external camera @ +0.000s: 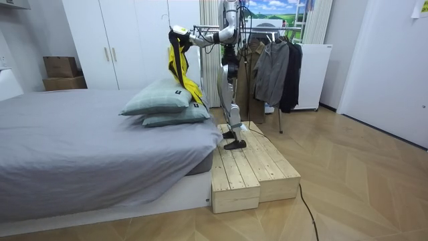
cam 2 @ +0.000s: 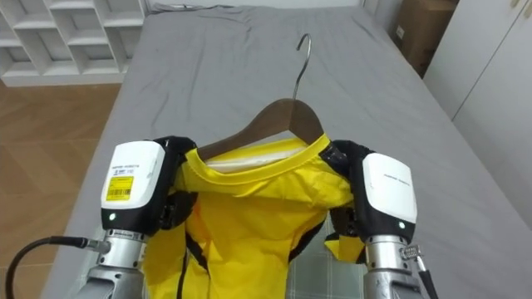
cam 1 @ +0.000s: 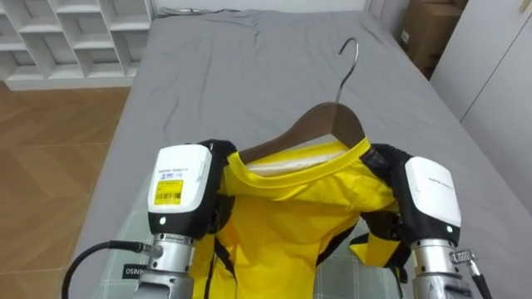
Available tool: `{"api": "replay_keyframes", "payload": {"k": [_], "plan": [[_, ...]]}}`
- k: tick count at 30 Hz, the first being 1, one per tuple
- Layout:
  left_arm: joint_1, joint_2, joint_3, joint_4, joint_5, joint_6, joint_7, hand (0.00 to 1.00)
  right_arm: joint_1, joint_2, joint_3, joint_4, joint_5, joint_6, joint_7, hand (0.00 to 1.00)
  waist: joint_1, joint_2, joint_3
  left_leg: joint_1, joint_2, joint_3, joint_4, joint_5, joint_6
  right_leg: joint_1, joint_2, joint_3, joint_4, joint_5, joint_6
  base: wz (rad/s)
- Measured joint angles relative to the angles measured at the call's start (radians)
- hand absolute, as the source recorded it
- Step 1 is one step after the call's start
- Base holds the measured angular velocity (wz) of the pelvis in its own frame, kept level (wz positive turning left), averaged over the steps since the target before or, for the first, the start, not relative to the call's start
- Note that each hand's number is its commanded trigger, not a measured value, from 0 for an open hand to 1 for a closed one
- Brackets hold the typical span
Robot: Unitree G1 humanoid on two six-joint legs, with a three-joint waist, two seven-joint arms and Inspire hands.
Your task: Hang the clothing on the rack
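A yellow garment (cam 1: 283, 216) with dark trim sits on a wooden hanger (cam 1: 320, 124), whose metal hook (cam 1: 349, 58) points up and away from me. I hold it raised over the grey bed (cam 1: 249, 75). My left hand (cam 1: 218, 170) is curled on the garment's left shoulder, my right hand (cam 1: 384, 162) on its right shoulder. The fingertips are partly hidden by cloth. In the room view I stand on a wooden platform (external camera: 251, 167) beside the bed, arms stretched out, with the garment (external camera: 178, 63) hanging above two pillows (external camera: 160, 100).
A clothes rack (external camera: 267, 60) with dark jackets stands right behind me. White shelves (cam 1: 66, 37) are beyond the bed at the far left, a cardboard box (cam 1: 428, 33) at the far right. White wardrobes (external camera: 120, 40) line the wall.
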Motion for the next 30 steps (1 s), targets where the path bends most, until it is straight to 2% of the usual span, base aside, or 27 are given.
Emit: {"api": "replay_keyframes", "payload": {"k": [21,22,23,24,30], "plan": [[0.0,0.007,0.006,0.0,0.003,0.0,-0.001,1.0,-0.002,-0.005,-0.006,0.003,0.016,-0.013,-0.001,1.0,0.004,0.0,-0.0003,0.001,0.0,0.0,0.001,0.0,0.0,0.0,0.0,-0.003,0.001,0.0,0.0,0.0],[0.0,0.008,0.006,0.0,0.003,0.0,-0.002,0.64,-0.002,-0.005,-0.006,0.004,0.016,-0.014,-0.001,1.0,0.003,0.0,-0.0003,0.001,0.0,0.0,0.001,0.0,0.0,0.0,0.0,-0.003,0.001,0.0,0.0,0.0],[0.0,0.008,0.005,0.0,0.003,0.0,-0.002,0.64,-0.002,-0.005,-0.006,0.005,0.016,-0.014,-0.001,1.0,0.003,0.0,-0.0003,0.001,0.0,0.0,0.001,0.0,0.0,0.0,0.0,-0.003,0.001,0.0,0.0,0.0],[0.0,0.008,0.005,0.001,0.003,0.0,-0.002,0.0,-0.002,-0.005,-0.006,0.005,0.016,-0.014,-0.001,1.0,0.004,0.0,-0.0003,0.001,0.0,0.0,0.001,0.0,0.0,0.0,0.0,-0.003,0.001,0.0,0.0,0.0],[0.001,0.002,-0.004,0.002,-0.024,-0.003,-0.002,0.0,-0.002,-0.004,0.005,0.005,0.006,-0.014,-0.001,1.0,0.005,0.001,-0.0003,0.005,0.0,0.001,0.0,0.0,0.0,0.002,0.0,-0.003,0.002,0.0,0.0,0.0]]}}
